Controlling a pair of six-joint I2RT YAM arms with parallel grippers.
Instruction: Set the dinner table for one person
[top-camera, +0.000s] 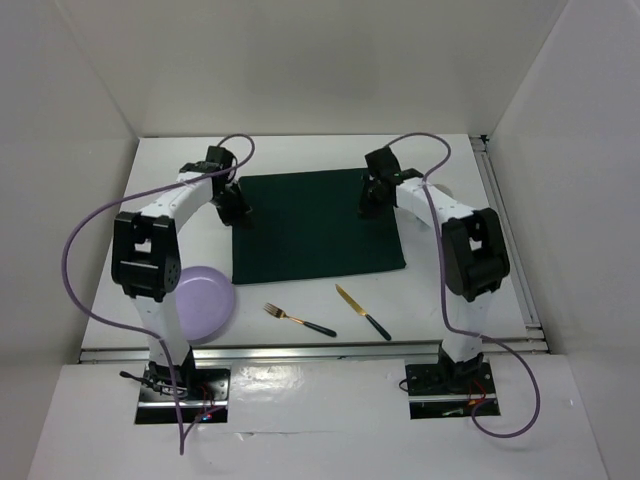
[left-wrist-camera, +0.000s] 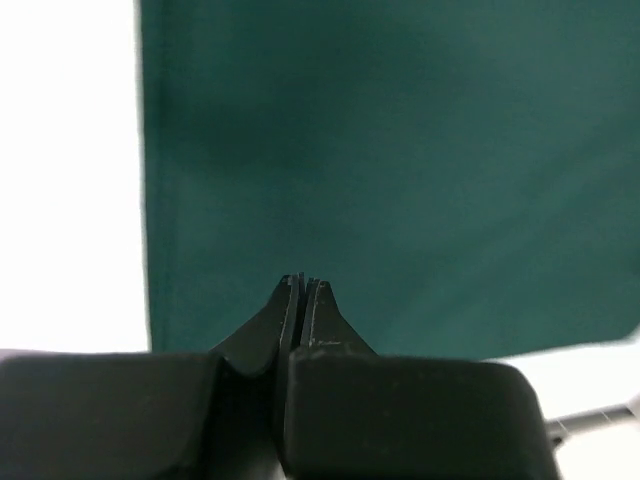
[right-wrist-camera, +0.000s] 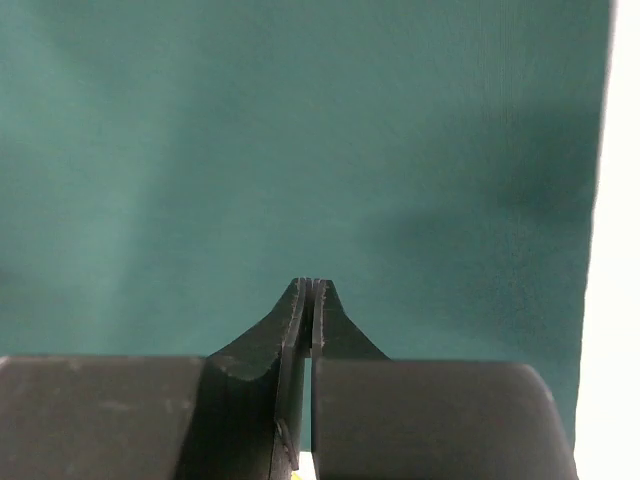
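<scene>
The dinner table (top-camera: 300, 155) is a plain white top. A dark green cloth mat (top-camera: 315, 228) lies flat at its middle. A lilac plate (top-camera: 200, 303), a gold fork with a dark handle (top-camera: 298, 319) and a matching knife (top-camera: 362, 312) lie near the front edge. My left gripper (top-camera: 238, 212) is over the mat's left edge and my right gripper (top-camera: 370, 200) is over its far right part. In the wrist views the mat (left-wrist-camera: 400, 170) (right-wrist-camera: 300, 150) fills the background. Both the left gripper (left-wrist-camera: 302, 282) and the right gripper (right-wrist-camera: 314, 282) are shut with nothing between the tips.
White walls enclose the table on three sides. Purple cables loop off both arms. The plate sits beside the left arm's lower link. White tabletop shows left of the mat (left-wrist-camera: 70, 180) and right of it (right-wrist-camera: 625, 300).
</scene>
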